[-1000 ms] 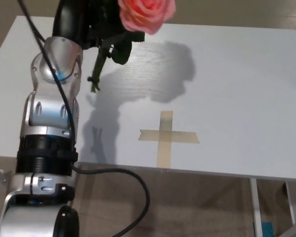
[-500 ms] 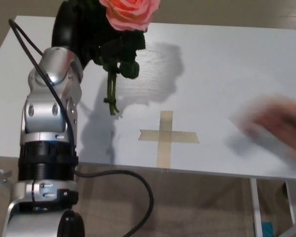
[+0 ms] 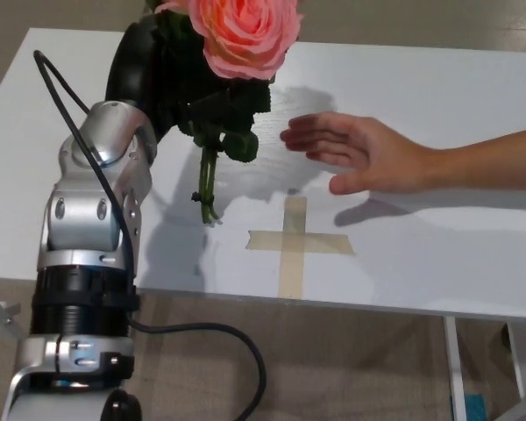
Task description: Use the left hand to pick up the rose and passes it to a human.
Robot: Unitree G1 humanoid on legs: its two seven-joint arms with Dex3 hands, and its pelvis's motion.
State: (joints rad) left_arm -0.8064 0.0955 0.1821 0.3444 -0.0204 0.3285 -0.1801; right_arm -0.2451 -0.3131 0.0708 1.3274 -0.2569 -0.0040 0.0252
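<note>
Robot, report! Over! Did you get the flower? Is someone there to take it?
Left hand shut on rose, held above table. Right hand not in view. Person's hand open, reaching close, not touching yet.

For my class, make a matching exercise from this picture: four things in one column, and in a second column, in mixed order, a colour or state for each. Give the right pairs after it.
Column 1
1. rose
2. left hand
3. person's hand
4. tape cross

Column 2
A. open, fingers pointing toward the flower, holding nothing
B. flat on the white table, beige
C. pink bloom on a green stem, held up off the table
D. black, shut around the stem

Right pairs: 1-C, 2-D, 3-A, 4-B
</note>
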